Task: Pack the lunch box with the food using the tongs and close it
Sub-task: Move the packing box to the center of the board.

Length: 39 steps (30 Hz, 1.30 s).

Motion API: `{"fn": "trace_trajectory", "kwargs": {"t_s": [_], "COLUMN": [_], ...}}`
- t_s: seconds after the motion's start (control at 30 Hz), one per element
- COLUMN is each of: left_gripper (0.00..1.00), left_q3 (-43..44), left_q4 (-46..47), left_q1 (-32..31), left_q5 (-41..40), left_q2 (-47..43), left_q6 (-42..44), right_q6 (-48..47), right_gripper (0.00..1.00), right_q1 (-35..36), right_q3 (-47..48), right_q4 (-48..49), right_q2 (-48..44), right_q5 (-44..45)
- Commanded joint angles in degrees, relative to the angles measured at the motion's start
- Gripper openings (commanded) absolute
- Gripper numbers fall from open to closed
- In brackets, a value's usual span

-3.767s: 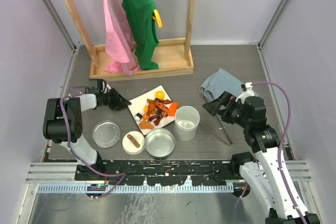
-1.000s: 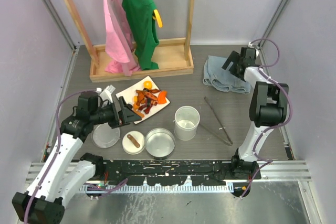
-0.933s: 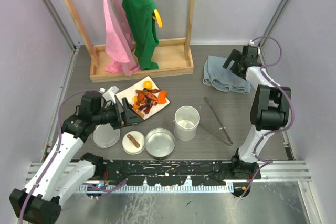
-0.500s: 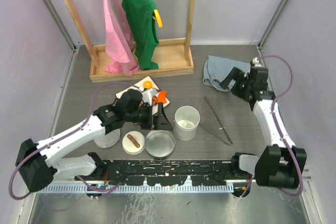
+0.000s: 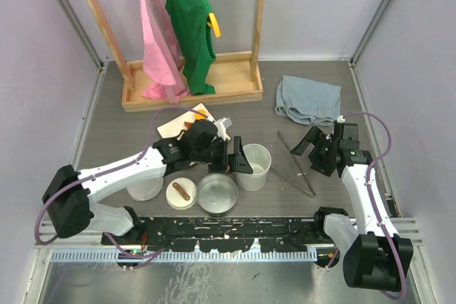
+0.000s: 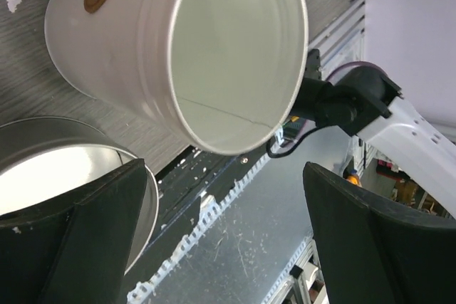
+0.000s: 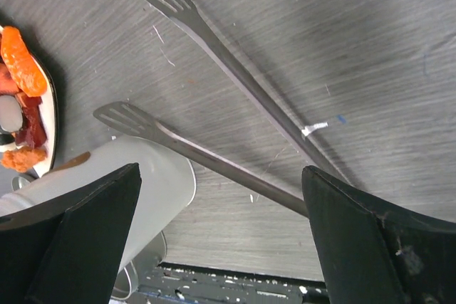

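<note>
The lunch box stands in parts near the front: a tall steel cup (image 5: 254, 166), a wide shallow tin (image 5: 217, 194), a small white lid with a brown strap handle, and a flat lid (image 5: 144, 186) half under my left arm. My left gripper (image 5: 239, 161) is open beside the cup (image 6: 214, 55), holding nothing. The tongs (image 5: 296, 164) lie flat to the right of the cup. Just above the tongs (image 7: 228, 105), my right gripper (image 5: 309, 152) is open and empty. The food (image 7: 18, 55) sits on the white plate (image 5: 174, 124), mostly hidden by my left arm.
A wooden clothes rack (image 5: 192, 90) with pink and green garments (image 5: 178, 26) stands at the back. A grey-blue towel (image 5: 308, 99) lies at the back right. A metal rail (image 5: 228, 229) runs along the near edge. Side walls close in the table.
My left arm has swung right from the plate to the cup. My right arm has come down from the towel to hover over the tongs. My left gripper has opened; the right one stayed open.
</note>
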Motion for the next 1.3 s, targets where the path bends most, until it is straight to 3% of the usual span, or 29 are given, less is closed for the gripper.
{"fn": "trace_trajectory", "kwargs": {"t_s": [0.0, 0.4, 0.6, 0.73, 0.93, 1.03, 1.13, 1.27], "left_gripper": [0.91, 0.82, 0.81, 0.81, 0.8, 0.8, 0.79, 0.76], "left_q3": [2.75, 8.12, 11.83, 12.6, 13.42, 14.77, 15.63, 17.15], "left_q4": [4.12, 4.71, 2.6, 0.78, 0.67, -0.65, -1.3, -1.6], "left_q1": [-0.7, -1.29, -1.31, -1.32, -1.32, -1.35, -1.3, -1.34], "left_q5": [-3.57, -10.4, -13.25, -14.96, -14.43, -14.8, -15.37, -17.1], "left_q2": [3.51, 11.64, 14.84, 15.11, 16.28, 17.33, 18.31, 19.79], "left_q6": [-1.23, -4.71, -2.72, -0.83, 0.27, 1.23, 1.64, 2.11], "right_q6": [1.41, 5.7, 3.96, 4.03, 3.06, 3.27, 5.56, 9.71], "right_gripper": [1.0, 1.0, 1.0, 1.0, 0.9, 0.78, 0.69, 0.67], "right_q1": [-0.07, -0.04, 0.62, 3.22, 9.55, 9.89, 9.53, 8.3], "right_q3": [0.45, -0.43, 0.19, 1.34, 4.18, 5.45, 4.7, 2.07], "right_q4": [-2.8, -6.91, -6.96, -4.58, 0.04, 2.04, 3.51, 3.37], "right_q2": [-1.56, -4.12, 2.37, 8.84, 22.34, 27.59, 28.01, 22.63], "right_q5": [-1.4, 4.45, 3.57, 9.76, 19.44, 27.27, 32.68, 34.63]}}
